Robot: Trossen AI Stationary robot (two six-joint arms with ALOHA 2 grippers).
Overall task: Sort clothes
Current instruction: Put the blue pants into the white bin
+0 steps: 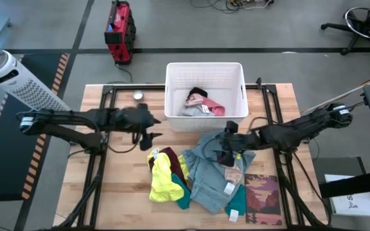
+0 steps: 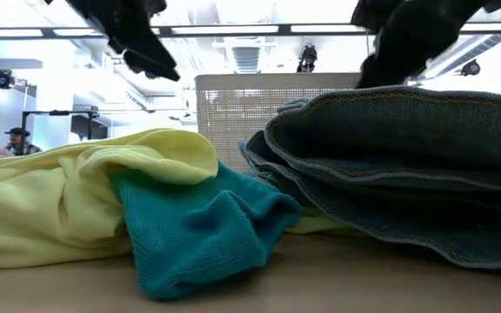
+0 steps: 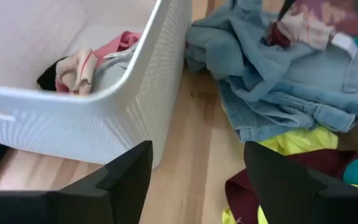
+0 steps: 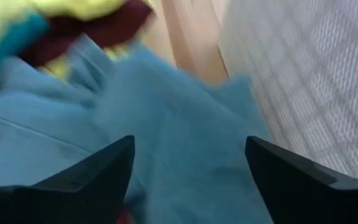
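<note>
A robotics lab or workshop is showing here: a pale wooden-topped table in a black metal frame is standing on a grey floor crossed by dark tape lines. At eleven o'clock a red boxy machine is sitting; cables are trailing at twelve o'clock.

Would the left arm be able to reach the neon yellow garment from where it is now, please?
Probably yes: the left gripper hangs open high over the table, behind the neon yellow garment, nothing lies between them, and the yellow lies exposed at the heap's left edge.
</note>
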